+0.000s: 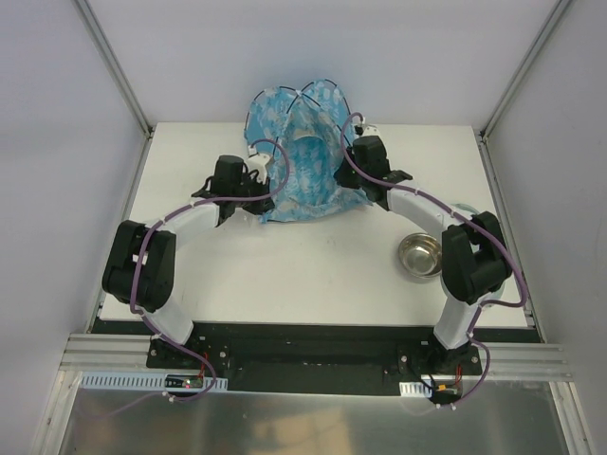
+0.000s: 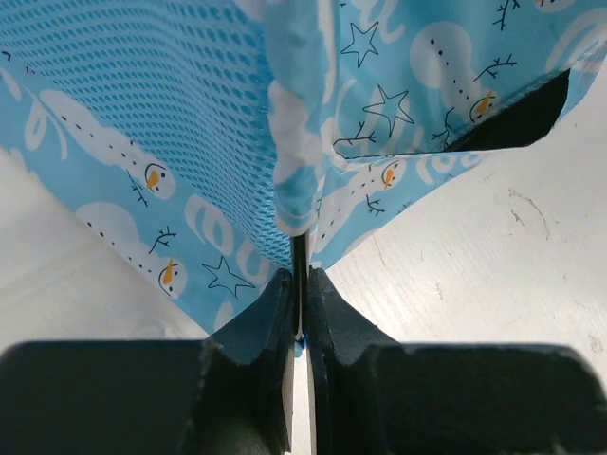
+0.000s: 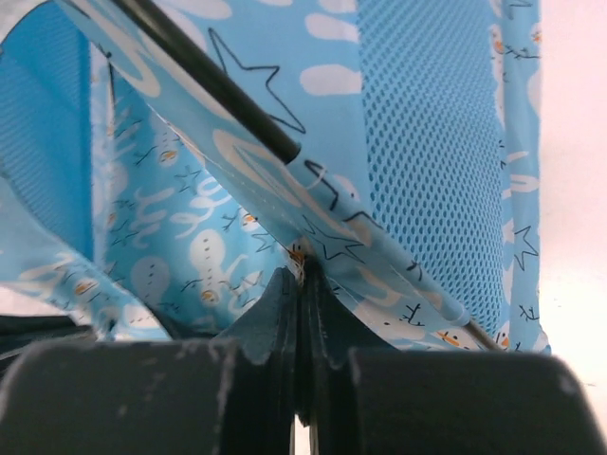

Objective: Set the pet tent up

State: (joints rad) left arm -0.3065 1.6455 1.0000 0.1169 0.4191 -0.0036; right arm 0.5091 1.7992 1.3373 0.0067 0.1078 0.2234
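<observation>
The pet tent is a blue fabric shape with white snowman print and thin black poles, standing half-raised at the back middle of the table. My left gripper is at its lower left corner. In the left wrist view the jaws are shut on a thin black pole where it comes out of its fabric sleeve. My right gripper is at the tent's right side. In the right wrist view it is shut on a fold of tent fabric, just below a black pole.
A steel bowl sits on the white table at the right, close beside the right arm's elbow. Metal frame posts stand at the table's back corners, with white walls around.
</observation>
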